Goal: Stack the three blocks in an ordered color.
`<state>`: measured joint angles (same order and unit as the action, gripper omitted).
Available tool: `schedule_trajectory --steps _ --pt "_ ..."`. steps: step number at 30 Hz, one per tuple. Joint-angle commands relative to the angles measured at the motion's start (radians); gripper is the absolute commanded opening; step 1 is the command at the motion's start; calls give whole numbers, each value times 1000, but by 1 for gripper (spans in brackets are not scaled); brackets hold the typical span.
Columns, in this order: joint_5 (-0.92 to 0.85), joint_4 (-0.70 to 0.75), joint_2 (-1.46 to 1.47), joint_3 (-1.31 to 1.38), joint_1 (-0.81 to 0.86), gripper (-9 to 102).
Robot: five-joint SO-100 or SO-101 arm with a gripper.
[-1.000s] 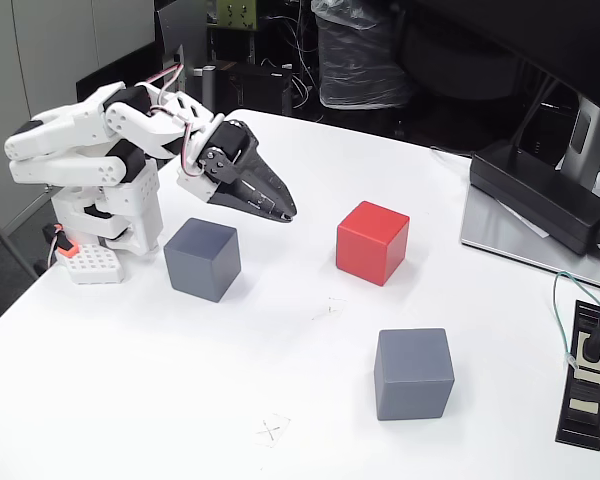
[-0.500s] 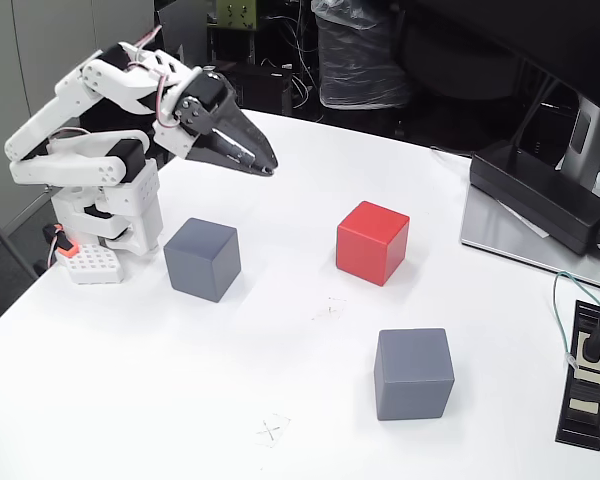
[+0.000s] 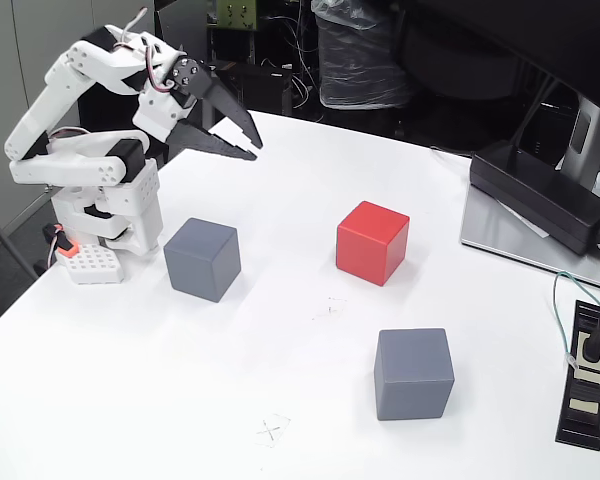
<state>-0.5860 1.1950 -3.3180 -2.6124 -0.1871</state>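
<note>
Pincer (image 3: 248, 140) held aloft, parted and empty, over the white counter (image 3: 280, 380); bright red matte cube (image 3: 372, 242) and two slate-grey matte cubes (image 3: 202, 258) (image 3: 412, 373) sit well apart, seemingly light, rigid, best grasped across opposite flat faces

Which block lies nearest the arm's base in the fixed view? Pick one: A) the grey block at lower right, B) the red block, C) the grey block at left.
C: the grey block at left sits just beside the white arm base; the red block and the other grey block lie farther right.
</note>
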Motion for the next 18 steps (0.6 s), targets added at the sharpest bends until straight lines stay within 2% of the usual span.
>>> schedule_trajectory --steps 1,7,11,18 --pt "-207 75 6 26 3 1" --pt "-540 230 8 38 6 1" --pt "-672 247 9 48 25 1" --pt "-848 250 43 110 152 1"
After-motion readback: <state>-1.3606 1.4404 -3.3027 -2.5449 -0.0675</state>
